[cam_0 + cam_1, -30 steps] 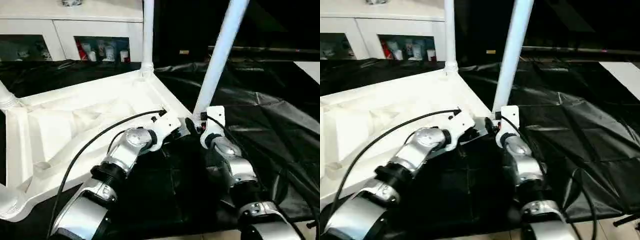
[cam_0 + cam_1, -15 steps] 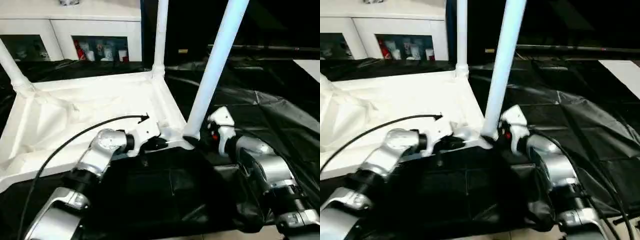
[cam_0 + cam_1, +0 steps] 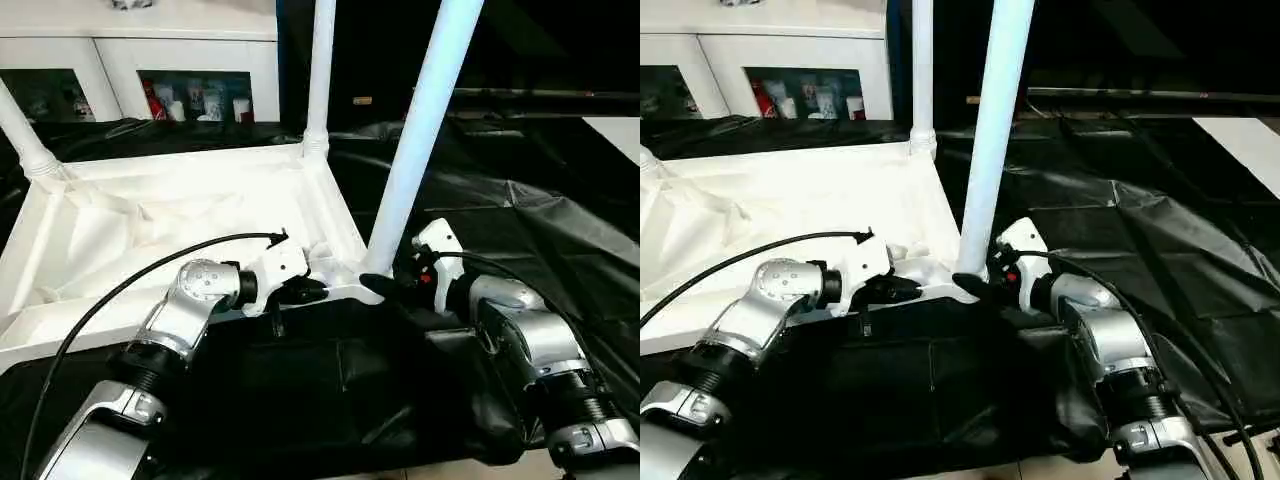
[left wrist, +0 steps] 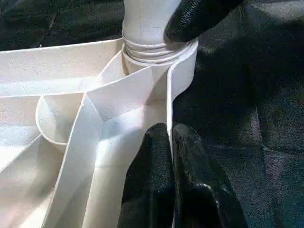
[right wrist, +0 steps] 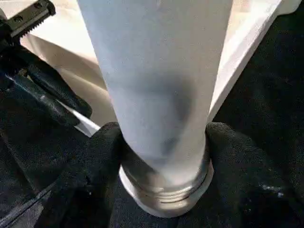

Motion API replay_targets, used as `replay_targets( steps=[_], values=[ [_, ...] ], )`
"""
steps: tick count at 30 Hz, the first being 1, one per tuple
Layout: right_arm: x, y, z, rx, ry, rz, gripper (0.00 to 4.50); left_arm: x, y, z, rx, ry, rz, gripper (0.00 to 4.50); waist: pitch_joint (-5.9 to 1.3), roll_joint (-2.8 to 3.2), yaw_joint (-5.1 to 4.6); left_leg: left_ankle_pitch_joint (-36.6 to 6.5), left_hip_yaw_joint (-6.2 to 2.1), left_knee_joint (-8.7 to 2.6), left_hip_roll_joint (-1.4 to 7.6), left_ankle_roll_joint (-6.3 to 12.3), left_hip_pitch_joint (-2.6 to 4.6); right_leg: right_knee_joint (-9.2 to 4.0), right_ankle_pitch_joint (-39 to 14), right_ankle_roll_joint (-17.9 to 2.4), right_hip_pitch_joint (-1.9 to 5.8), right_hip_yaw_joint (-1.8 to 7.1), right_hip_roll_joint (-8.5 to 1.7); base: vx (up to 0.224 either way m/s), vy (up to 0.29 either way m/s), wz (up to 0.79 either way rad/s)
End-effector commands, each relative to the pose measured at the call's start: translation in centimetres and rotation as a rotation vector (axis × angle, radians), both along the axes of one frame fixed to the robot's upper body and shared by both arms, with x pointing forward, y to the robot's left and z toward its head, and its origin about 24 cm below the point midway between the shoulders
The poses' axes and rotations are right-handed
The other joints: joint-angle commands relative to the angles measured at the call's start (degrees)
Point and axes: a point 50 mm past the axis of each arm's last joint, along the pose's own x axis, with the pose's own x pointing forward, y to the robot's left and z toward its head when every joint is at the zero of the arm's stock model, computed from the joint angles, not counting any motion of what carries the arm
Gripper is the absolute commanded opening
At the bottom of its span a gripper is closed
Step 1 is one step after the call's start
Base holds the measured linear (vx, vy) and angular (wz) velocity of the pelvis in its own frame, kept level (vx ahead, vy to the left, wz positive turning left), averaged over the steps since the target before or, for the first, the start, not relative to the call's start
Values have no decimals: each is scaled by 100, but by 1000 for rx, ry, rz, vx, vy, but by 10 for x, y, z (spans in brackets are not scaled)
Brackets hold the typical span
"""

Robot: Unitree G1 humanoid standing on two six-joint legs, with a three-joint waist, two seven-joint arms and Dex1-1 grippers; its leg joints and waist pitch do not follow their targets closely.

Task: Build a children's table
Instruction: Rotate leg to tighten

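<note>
The children's table (image 3: 170, 215) is seen upside down on the black-draped work table (image 3: 520, 200), its ribbed underside facing up and its legs standing in the corner sockets. At the near right corner, the near right leg (image 3: 420, 140) rises tilted slightly to the right. The near edge wall of the tabletop is pinched by the left gripper (image 4: 172, 156), just left of that corner, with one finger on each side of the thin wall. The base of the near right leg is clasped by the right gripper (image 5: 164, 137), a finger pressed against each side just above the ringed collar. A white cabinet (image 3: 150, 60) with glass doors is visible at the far left.
</note>
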Motion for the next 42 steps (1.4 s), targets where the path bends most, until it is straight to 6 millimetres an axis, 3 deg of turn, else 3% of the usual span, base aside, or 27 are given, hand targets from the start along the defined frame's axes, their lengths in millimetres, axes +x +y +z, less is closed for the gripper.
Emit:
replay_targets(
  steps=[1,10,16,20,23,24,26,32,33,38,40,42],
  values=[
    [0,3,0,5,1,27,268,-4,2,-6,-42,33,16,0,-317,-104,50,-660,-110,-317,258,422,54,-371,-550,-1301,260,244,-403,0,0,0],
    [-1,2,-10,11,6,-67,219,-4,0,-11,-19,37,40,0,-308,-89,26,-792,-114,-321,257,360,55,-388,-683,-1288,253,247,-402,0,0,0],
    [4,9,-29,42,46,-409,209,10,-31,-14,-3,8,160,0,-282,-43,-17,-1274,-136,-368,261,1,114,-485,-1494,-1082,183,255,-403,0,0,0],
    [9,23,-35,84,89,-593,209,18,-58,-14,-10,-1,257,0,-273,-30,-12,-1554,-138,-386,257,-102,174,-543,-1719,-1029,136,259,-404,0,0,0],
    [15,36,-35,129,114,-724,209,21,-79,-11,-20,-21,296,0,-284,-42,-3,-1552,-163,-404,255,-123,146,-541,-1728,-959,166,255,-422,0,0,0],
    [18,39,-33,138,117,-743,209,21,-83,-11,-22,-23,299,0,-291,59,16,-1478,-173,-404,249,-122,142,-532,-1575,-948,175,259,-427,0,0,0],
    [21,43,-30,142,109,-748,209,22,-87,-10,-24,-27,307,0,-307,-7,7,-1428,-163,-401,243,-79,121,-516,-1310,-949,205,251,-402,0,0,0],
    [24,45,-21,93,14,-642,209,23,-81,-10,-24,-36,304,0,-309,-25,40,-1193,-153,-387,242,88,95,-487,-969,-1028,241,240,-412,0,0,0],
    [23,44,-18,88,-22,-590,244,22,-78,-9,-33,-40,281,0,-304,-29,49,-1212,-154,-386,240,106,89,-496,-1010,-1023,248,237,-413,0,0,0],
    [20,30,-9,50,-64,-481,297,19,-64,-9,-57,-48,208,0,-304,-46,67,-1102,-147,-374,240,230,65,-481,-942,-1028,274,246,-417,0,0,0],
    [15,16,-1,47,-58,-395,297,16,-48,-9,-67,-40,170,0,-306,-75,72,-1019,-142,-366,245,309,65,-486,-1006,-1016,280,247,-421,0,0,0],
    [12,7,3,47,-48,-337,297,14,-38,-10,-72,-29,142,0,-297,-59,82,-1000,-147,-370,254,357,63,-488,-1037,-1014,278,247,-425,0,0,0]
  ],
)
